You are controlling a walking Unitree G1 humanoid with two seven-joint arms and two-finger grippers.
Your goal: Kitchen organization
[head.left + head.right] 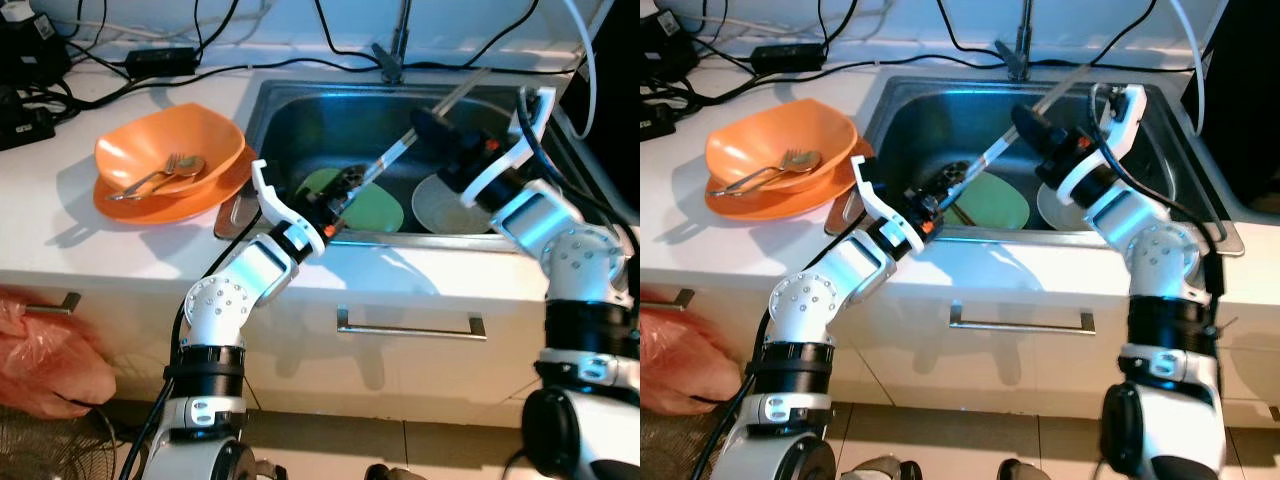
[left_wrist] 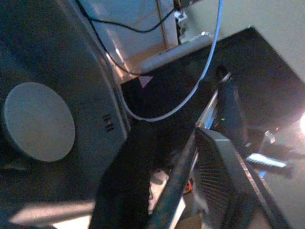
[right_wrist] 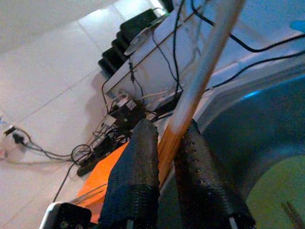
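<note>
A long thin rod [image 1: 420, 128], probably a chopstick or utensil handle, lay slantwise over the sink [image 1: 300, 120], its low end toward the robot's left and its high end rising to the back right near the tap [image 1: 393, 50]. Both arms reached it. The right gripper [image 3: 167, 157] had its two fingers clenched on the rod partway up, the shaft running straight out between them. The left gripper [image 1: 345, 190] sat at the low end, above the green plate [image 1: 375, 207]; the rod ran along beside its fingers, but I could not tell whether they were closed on it. A pale plate [image 1: 440, 205] lay beside the green one in the basin. Orange bowls [image 1: 165, 150] holding a fork [image 1: 150, 180] stood on the counter [image 1: 60, 220], left of the sink. Judging by this, any coming move turned on the right gripper's hold.
</note>
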